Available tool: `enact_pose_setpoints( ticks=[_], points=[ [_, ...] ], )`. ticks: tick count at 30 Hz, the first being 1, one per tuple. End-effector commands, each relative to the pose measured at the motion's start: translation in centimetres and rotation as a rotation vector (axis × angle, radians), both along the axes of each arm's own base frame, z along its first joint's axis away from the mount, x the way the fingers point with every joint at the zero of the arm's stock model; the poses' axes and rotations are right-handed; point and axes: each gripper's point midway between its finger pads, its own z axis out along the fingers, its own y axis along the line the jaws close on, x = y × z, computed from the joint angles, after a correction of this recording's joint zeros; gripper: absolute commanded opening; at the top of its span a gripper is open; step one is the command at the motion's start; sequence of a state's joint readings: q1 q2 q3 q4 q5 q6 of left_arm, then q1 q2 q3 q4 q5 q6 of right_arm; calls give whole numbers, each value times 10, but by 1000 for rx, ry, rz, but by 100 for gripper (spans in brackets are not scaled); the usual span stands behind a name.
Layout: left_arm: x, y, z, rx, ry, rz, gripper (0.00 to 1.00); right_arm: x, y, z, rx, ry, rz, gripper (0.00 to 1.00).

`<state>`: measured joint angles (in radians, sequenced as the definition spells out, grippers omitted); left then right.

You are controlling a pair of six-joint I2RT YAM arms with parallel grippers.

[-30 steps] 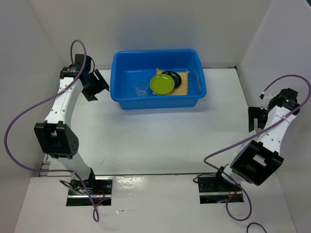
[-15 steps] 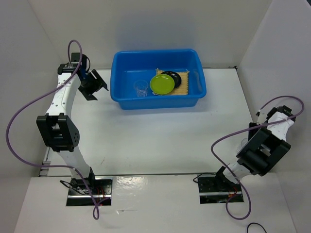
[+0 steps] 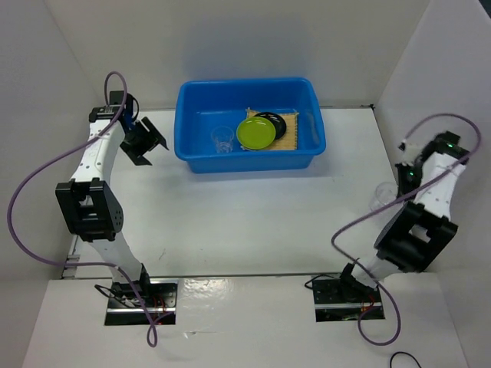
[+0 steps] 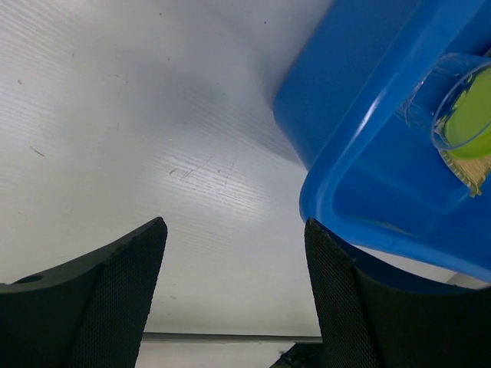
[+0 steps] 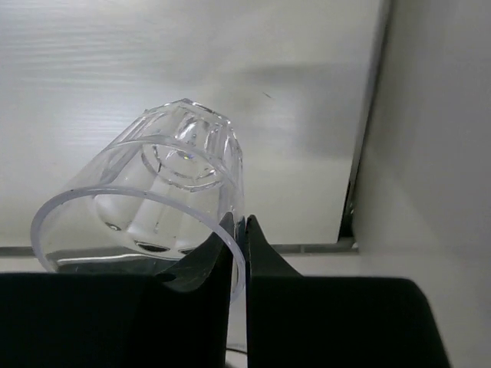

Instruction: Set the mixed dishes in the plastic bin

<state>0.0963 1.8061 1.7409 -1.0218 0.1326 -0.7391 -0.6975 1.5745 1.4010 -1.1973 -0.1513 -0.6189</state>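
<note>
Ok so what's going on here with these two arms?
The right claw is pinching the rim of a clear cup at the right side of the table, away from the blue bin. The left claw hangs open beside the bin, holding nothing. Already inside: another cup, the green plate, black plate and mat.

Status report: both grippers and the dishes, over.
Right gripper shut on last cup rim, far right. Left gripper open, empty, beside bin. Mat, green plate, black plate, other cup in bin. Nothing between last cup and bin.
</note>
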Motion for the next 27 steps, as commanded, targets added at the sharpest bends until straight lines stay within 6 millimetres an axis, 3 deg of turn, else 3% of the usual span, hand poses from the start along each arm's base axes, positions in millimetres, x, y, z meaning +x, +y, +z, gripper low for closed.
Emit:
enact_pose_setpoints(
  ticks=[1, 2, 3, 4, 7, 8, 9, 10, 11, 12, 13, 14, 15, 17, 18, 19, 20, 23, 27],
  points=[
    [-5, 12, 22, 22, -68, 32, 80, 19, 81, 59, -68, -132, 250, 0],
    [-9, 15, 24, 26, -72, 33, 80, 39, 111, 73, -94, -190, 345, 0],
    [-12, 17, 18, 33, -56, 37, 80, 56, 124, 88, -102, -262, 351, 0],
    [-15, 21, 21, 34, -62, 49, 80, 80, 141, 120, -133, -359, 405, 0],
    [-24, 24, 18, 37, -52, 50, 80, 137, 157, 154, -149, -453, 469, 0],
    [-24, 27, 15, 37, -48, 59, 80, 157, 175, 208, -170, -599, 513, 0],
    [-25, 25, 12, 26, -41, 55, 80, 186, 189, 199, -146, -575, 540, 0],
    [-26, 25, 12, 30, -42, 47, 80, 194, 207, 251, -162, -715, 559, 0],
    [-26, 25, 12, 30, -42, 47, 80, 202, 246, 262, -145, -768, 623, 0],
    [-26, 28, 15, 46, -48, 54, 80, 223, 273, 248, -140, -755, 669, 0],
    [-24, 30, 15, 57, -56, 59, 80, 226, 298, 277, -147, -866, 700, 0],
    [-28, 36, 15, 70, -56, 74, 80, 225, 341, 276, -138, -891, 768, 0],
    [-28, 36, 15, 76, -65, 65, 80, 239, 367, 265, -134, -906, 797, 0],
    [-27, 40, 13, 77, -67, 75, 80, 234, 425, 247, -75, -910, 903, 0],
    [-30, 40, 9, 80, -55, 66, 80, 244, 450, 228, -52, -900, 923, 0],
    [-31, 42, 12, 92, -62, 71, 80, 244, 466, 222, -41, -906, 945, 0],
    [-31, 42, 12, 97, -63, 62, 80, 237, 494, 214, -4, -909, 999, 0],
    [-32, 50, 11, 127, -69, 65, 80, 237, 541, 204, 62, -952, 1057, 0],
    [-39, 55, 9, 146, -46, 49, 80, 235, 588, 149, 142, -870, 1145, 0]
  ],
)
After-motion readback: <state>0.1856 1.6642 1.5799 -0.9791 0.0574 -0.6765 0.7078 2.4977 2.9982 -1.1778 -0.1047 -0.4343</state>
